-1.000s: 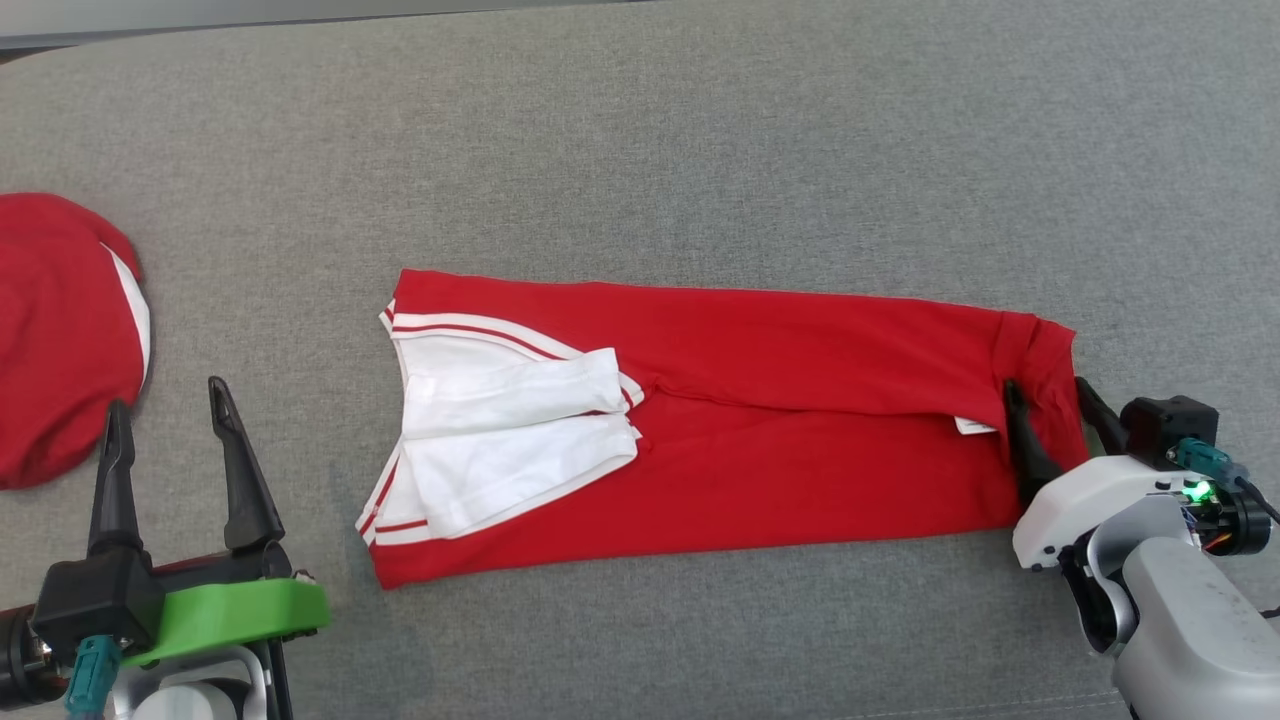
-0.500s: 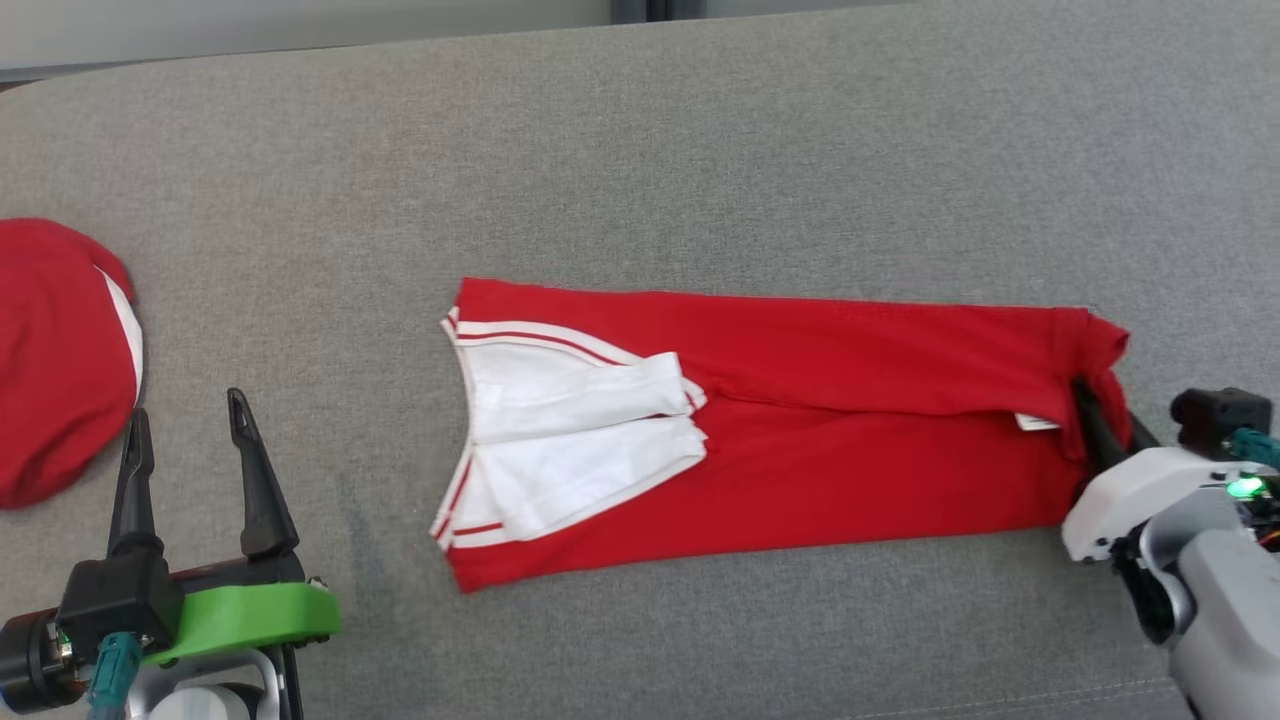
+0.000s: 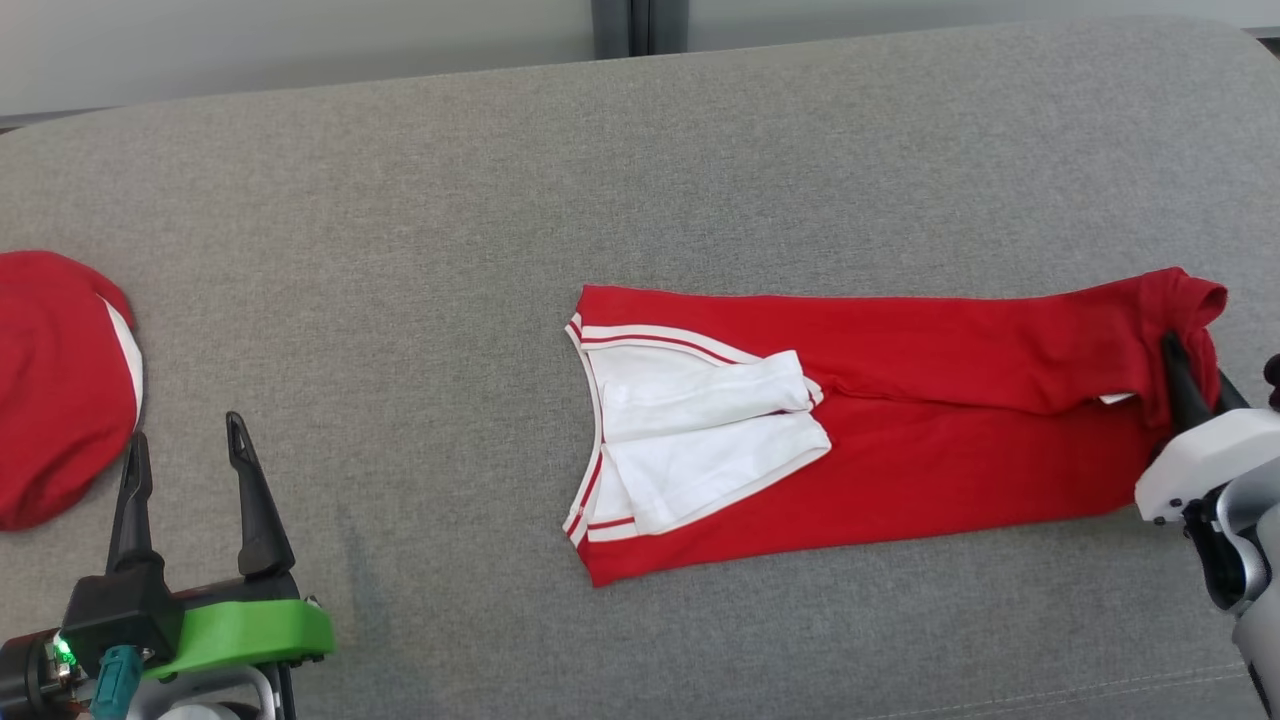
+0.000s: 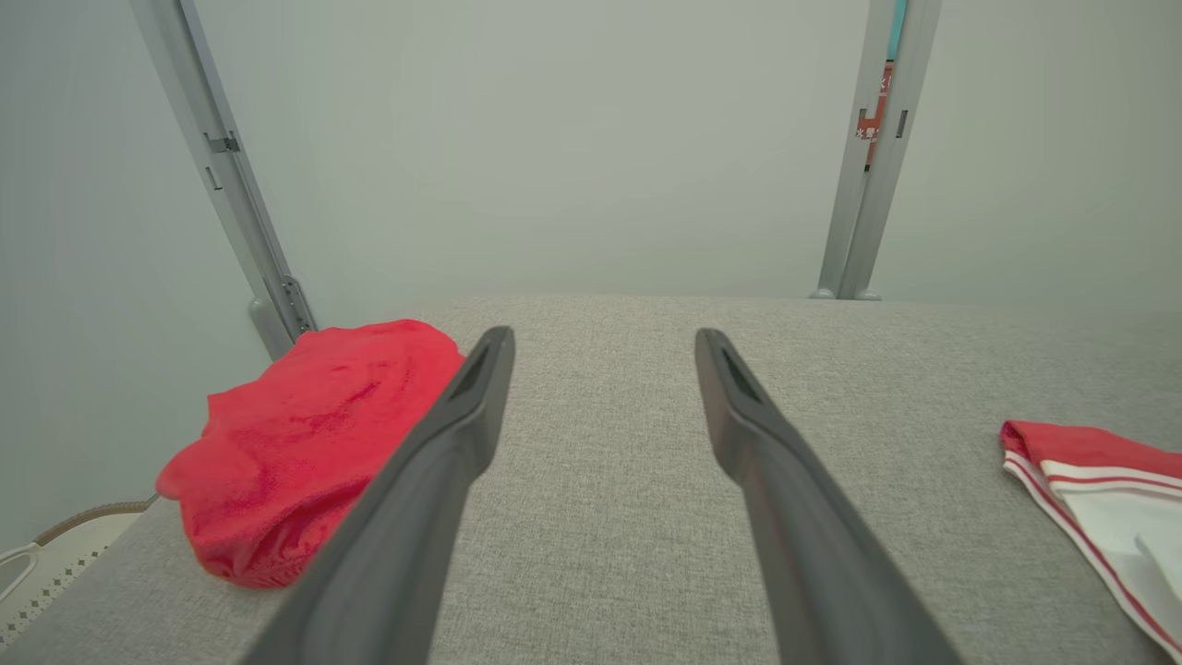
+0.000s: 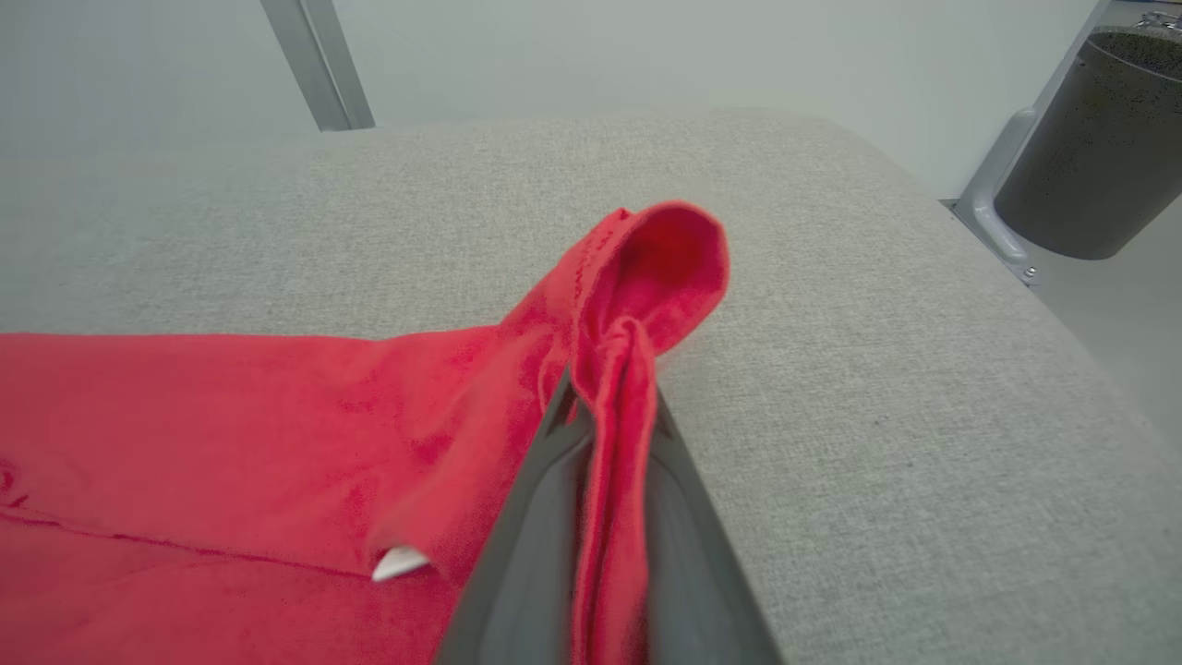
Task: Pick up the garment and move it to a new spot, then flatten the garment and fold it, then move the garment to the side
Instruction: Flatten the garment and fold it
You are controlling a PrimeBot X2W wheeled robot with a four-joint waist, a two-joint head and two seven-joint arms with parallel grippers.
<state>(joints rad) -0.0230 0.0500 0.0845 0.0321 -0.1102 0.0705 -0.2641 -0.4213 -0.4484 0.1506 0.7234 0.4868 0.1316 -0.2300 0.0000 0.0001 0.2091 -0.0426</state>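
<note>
The garment [image 3: 950, 420] is a red shirt with white, red-striped trim, folded into a long strip across the grey cushion [image 3: 400, 250]. My right gripper [image 3: 1188, 372] is shut on its bunched right end, which is raised a little off the cushion. In the right wrist view that red fold [image 5: 646, 277] stands pinched between the fingers [image 5: 531, 517] of the right gripper [image 5: 611, 406]. My left gripper [image 3: 185, 432] stands open and empty at the lower left, far from the garment. The left wrist view shows this gripper [image 4: 602, 337] over bare cushion, with the garment's white-trimmed end [image 4: 1099, 480] at far right.
A second red-and-white cloth pile [image 3: 50, 390] lies at the cushion's far left edge, just left of my left gripper [image 4: 305, 434]. A dark cylindrical bin [image 5: 1099, 139] stands beyond the cushion's right end. Metal posts [image 4: 868, 157] rise behind the cushion against a pale wall.
My right gripper closed on the garment's right end and dragged the whole garment to the right. The head view has tilted, showing more of the far edge. The left gripper stayed put.
</note>
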